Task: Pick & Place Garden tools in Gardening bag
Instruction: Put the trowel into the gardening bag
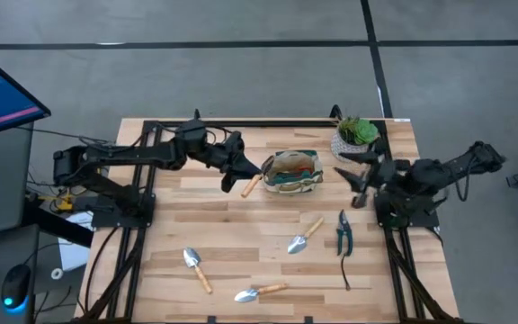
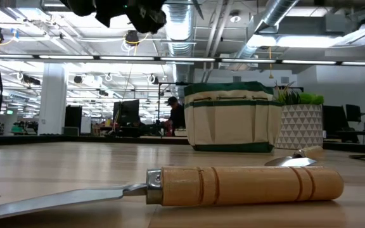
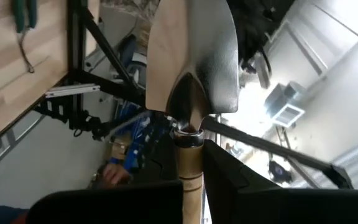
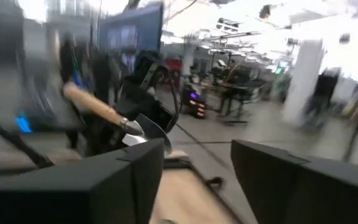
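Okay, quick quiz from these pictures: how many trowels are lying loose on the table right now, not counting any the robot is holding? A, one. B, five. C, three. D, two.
C: the high view shows three trowels lying on the table, while a fourth trowel is clamped in the left gripper beside the gardening bag.

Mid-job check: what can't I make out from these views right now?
- Bag contents: too small in the high view; low view shows only its side.
- Right gripper fingers: too small, high view.
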`<state>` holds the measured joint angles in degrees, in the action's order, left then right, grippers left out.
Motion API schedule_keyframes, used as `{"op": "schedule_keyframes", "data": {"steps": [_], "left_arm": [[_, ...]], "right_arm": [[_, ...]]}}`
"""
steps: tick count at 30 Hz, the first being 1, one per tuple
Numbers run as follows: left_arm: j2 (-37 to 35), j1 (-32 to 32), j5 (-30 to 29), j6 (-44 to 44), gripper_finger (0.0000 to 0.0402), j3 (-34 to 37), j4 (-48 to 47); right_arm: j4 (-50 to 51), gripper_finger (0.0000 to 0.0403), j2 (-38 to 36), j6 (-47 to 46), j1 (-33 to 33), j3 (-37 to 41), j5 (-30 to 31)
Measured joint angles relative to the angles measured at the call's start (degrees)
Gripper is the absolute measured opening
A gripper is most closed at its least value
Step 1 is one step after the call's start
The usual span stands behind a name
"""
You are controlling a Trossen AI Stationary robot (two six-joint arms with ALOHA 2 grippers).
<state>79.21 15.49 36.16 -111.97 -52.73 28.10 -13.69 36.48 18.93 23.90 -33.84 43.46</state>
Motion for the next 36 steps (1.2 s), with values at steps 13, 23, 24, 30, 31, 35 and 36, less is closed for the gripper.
{"op": "schedule_keyframes", "data": {"steps": [13,23,24,30,31,35,36], "left_arm": [[1.61,0.00,-3.89,-2.51,0.0008,0.00,0.06],[1.61,0.00,-5.77,-2.57,0.0008,0.00,-0.05],[1.61,0.00,-5.77,-2.57,0.0008,0.00,-0.05],[1.59,0.00,-5.77,-2.59,0.0014,0.00,-0.05],[1.59,0.00,-5.77,-2.59,0.0015,0.00,-0.05],[1.57,0.00,-5.75,-2.59,0.0016,0.00,-0.09],[1.57,0.00,-5.77,-2.59,0.0016,0.00,-0.13]], "right_arm": [[9.18,0.0204,27.76,22.16,-4.65,-20.02,-2.21],[13.51,0.0194,38.92,23.72,-6.68,-30.71,-12.65],[14.08,0.0194,39.74,23.84,-6.87,-31.52,-13.54],[16.61,0.0192,44.09,25.19,-8.00,-35.47,-16.05],[16.81,0.0191,44.75,25.19,-8.12,-36.10,-16.43],[16.49,0.0187,47.20,25.66,-8.83,-38.53,-17.58],[16.62,0.0187,47.74,25.91,-9.04,-38.94,-17.95]]}}
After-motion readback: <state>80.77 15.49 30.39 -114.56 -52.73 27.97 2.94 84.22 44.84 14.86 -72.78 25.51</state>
